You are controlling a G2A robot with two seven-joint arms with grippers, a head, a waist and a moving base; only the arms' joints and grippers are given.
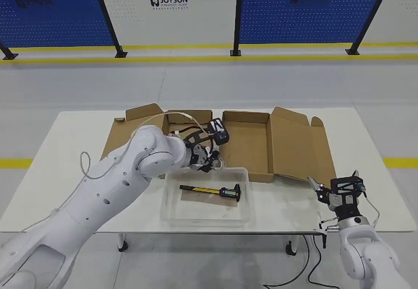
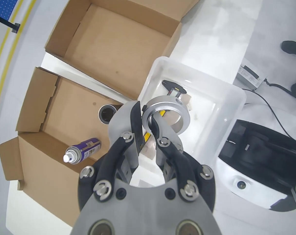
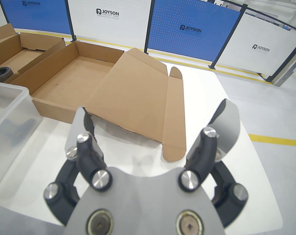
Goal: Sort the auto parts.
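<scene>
Table (image 1: 57, 137): you have two open cardboard boxes side by side along the far half, with a clear bin (image 1: 194, 209) (image 2: 226, 113) (image 3: 8, 103) just in front of where they meet. Right box (image 1: 249, 144) (image 2: 113, 37) (image 3: 72, 79): its lid is folded out over the table toward the right arm. Left box (image 1: 122, 134) (image 2: 72, 99) (image 3: 28, 54): its flaps are up, and the left arm crosses over it. Left gripper (image 1: 206, 155) (image 2: 144, 116): you will find it over the bin's far rim, on the side nearest the left box. Its fingers pinch the wall of a metal ring (image 2: 167, 103), one finger through the bore and the other on the outside. The ring is off every surface and tilted, above the bin's far end. Right gripper (image 1: 335, 186) (image 3: 154, 113): it hangs over the table's near right corner, just beside the right box's lid. Its fingers are spread wide with nothing between them. Caliper (image 1: 210, 191) (image 2: 173, 89): black and yellow, it lies flat on the bin floor, partly hidden from the left wrist by the ring. Can (image 2: 83, 150): purple label, white nozzle, standing upright in the left box. Bush (image 2: 106, 113) (image 3: 1, 73): a short dark cylinder standing upright in the left box, near the corner closest to the bin and apart from the can.
</scene>
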